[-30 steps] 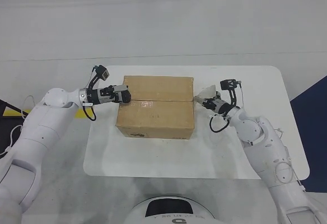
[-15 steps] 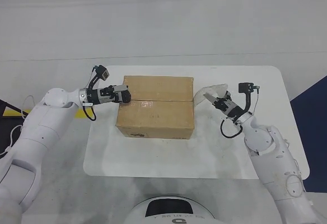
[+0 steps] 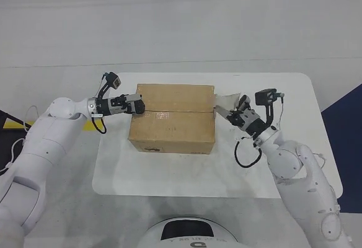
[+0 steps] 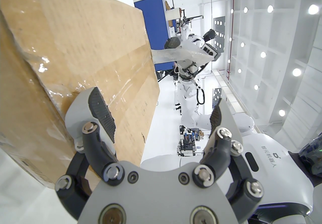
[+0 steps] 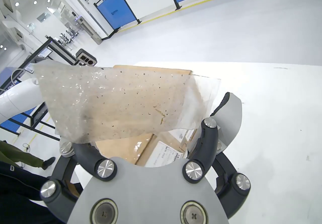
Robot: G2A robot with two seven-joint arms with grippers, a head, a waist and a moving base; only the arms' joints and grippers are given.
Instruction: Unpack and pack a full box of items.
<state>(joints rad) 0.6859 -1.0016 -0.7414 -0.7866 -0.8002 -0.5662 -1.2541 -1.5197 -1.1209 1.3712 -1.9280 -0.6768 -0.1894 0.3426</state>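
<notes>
The box (image 3: 172,121) sits at centre frame on the table (image 3: 280,167), with the left gripper (image 3: 138,104) spread open at its left end. At the right end, the right gripper (image 3: 232,115) gapes with loose tape (image 3: 227,99) draped across it. I reckon that sticky strip could cling to a finger or grab the box again.

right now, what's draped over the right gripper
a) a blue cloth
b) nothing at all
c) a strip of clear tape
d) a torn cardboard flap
c: a strip of clear tape lies across the right gripper and runs back to the end of the cardboard box.
</notes>
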